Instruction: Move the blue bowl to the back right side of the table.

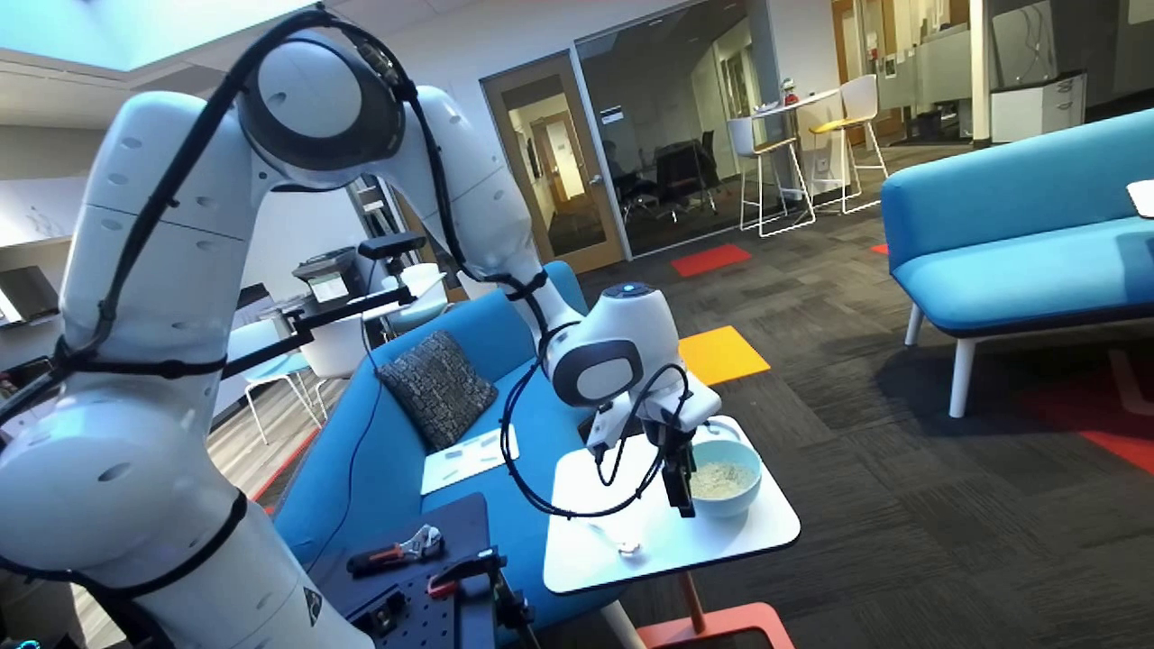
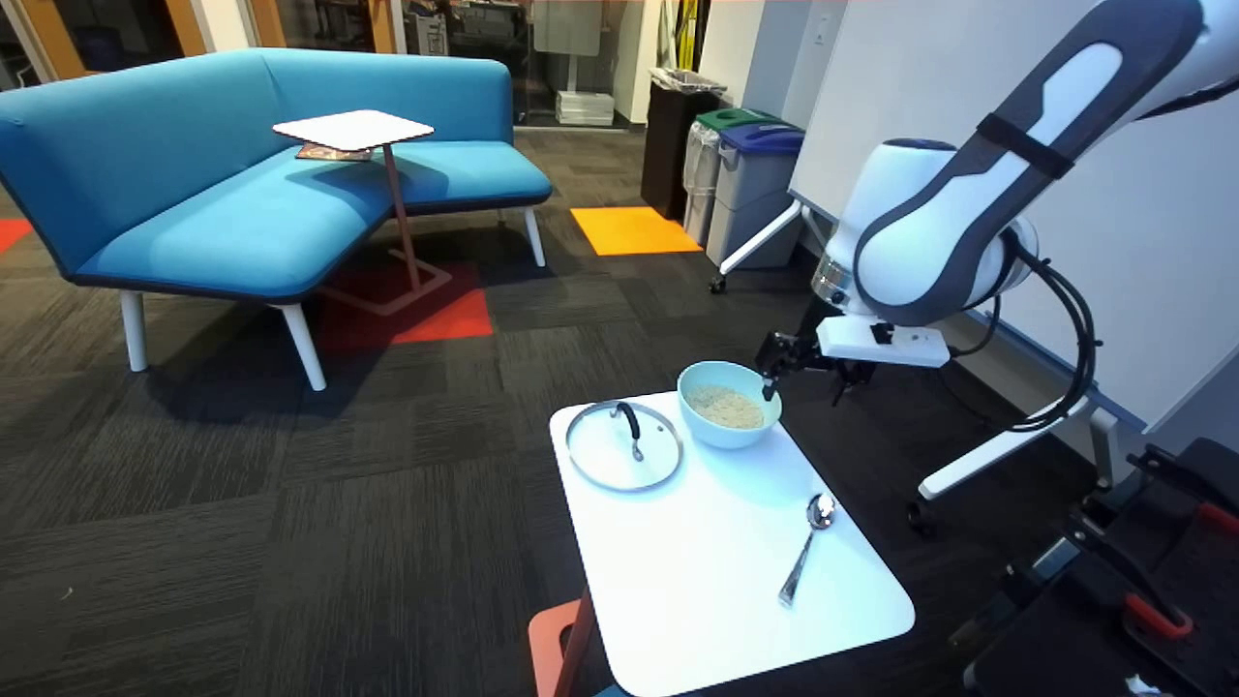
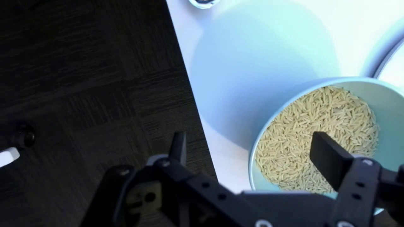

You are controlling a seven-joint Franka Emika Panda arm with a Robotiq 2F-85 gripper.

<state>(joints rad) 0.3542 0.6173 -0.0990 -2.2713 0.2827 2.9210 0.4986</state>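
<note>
The blue bowl (image 1: 737,498) is pale blue and holds rice-like grains. It stands upright near an edge of the white table (image 2: 716,581), and it also shows in an exterior view (image 2: 714,432) and in the wrist view (image 3: 391,132). My gripper (image 3: 249,142) is open. In the wrist view one finger is over the bowl's inside and the other is outside, past the table edge, so the near rim lies between them. The gripper also shows at the bowl's rim in both exterior views (image 1: 682,505) (image 2: 805,387). I cannot tell whether a finger touches the bowl.
A glass lid (image 2: 605,460) with a dark handle lies on the table close beside the bowl. A metal spoon (image 2: 811,532) lies near the table's edge. A blue sofa (image 1: 505,496) stands against the table. A whiteboard (image 2: 1045,339) stands behind the arm.
</note>
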